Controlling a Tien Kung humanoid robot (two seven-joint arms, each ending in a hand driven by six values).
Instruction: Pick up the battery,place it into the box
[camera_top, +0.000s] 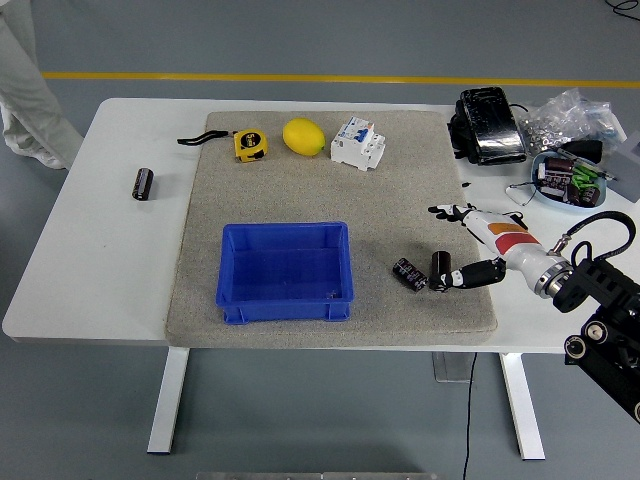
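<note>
Nearest the camera, a blue rectangular plastic box sits open and empty at the near edge of a grey felt mat on a white table. Far to the left, off the mat, a black cylindrical battery lies alone on the bare table. Right of the box, a second black battery lies on its side on the mat, its long axis slanting from far-left to near-right. Just to its right a third black battery also lies on its side, touching the fingertips of the robot's right hand, which reaches in from the right edge. Its lower fingers curl against this third battery, apparently starting a pinch, while its upper fingers point left, spread and holding nothing. No left hand shows. Judging from this, the box lies to the left of the hand, with the second battery between them.
</note>
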